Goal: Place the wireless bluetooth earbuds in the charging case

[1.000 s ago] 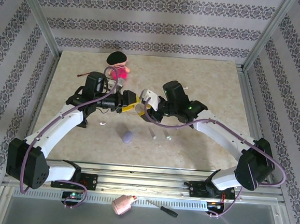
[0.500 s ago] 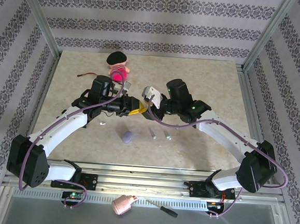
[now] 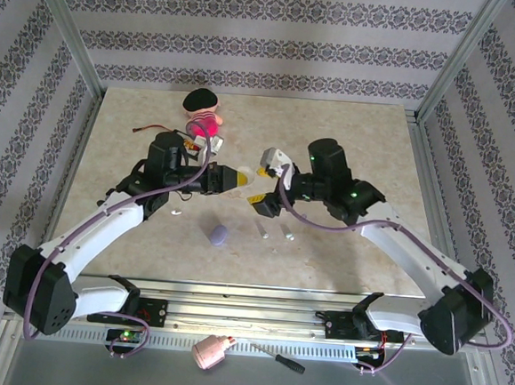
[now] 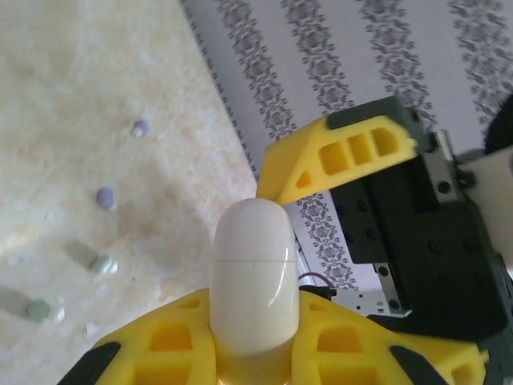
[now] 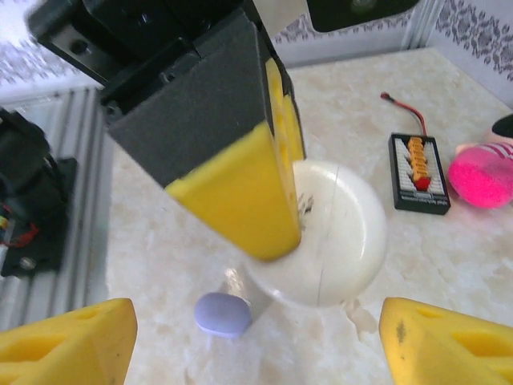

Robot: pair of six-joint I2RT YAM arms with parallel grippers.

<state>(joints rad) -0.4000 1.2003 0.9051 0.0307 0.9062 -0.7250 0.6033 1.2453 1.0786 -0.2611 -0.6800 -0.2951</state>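
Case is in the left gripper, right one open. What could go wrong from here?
1. The left gripper pinches the smooth, rounded white charging case by one end only; it may swivel or slip out.
2. The open right gripper sits close beside it; a careless move could knock the case.

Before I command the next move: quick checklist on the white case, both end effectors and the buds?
1. Left end effector shut on white case: ok.
2. Right end effector open, fingers off that case: ok.
3. Case lid open for loading: not ok, seam closed.
4. Pale earbuds in sight on table: ok.
5. Lilac case on table, apart from both arms: ok.
6. Grip secure enough to pry the lid: cannot tell.
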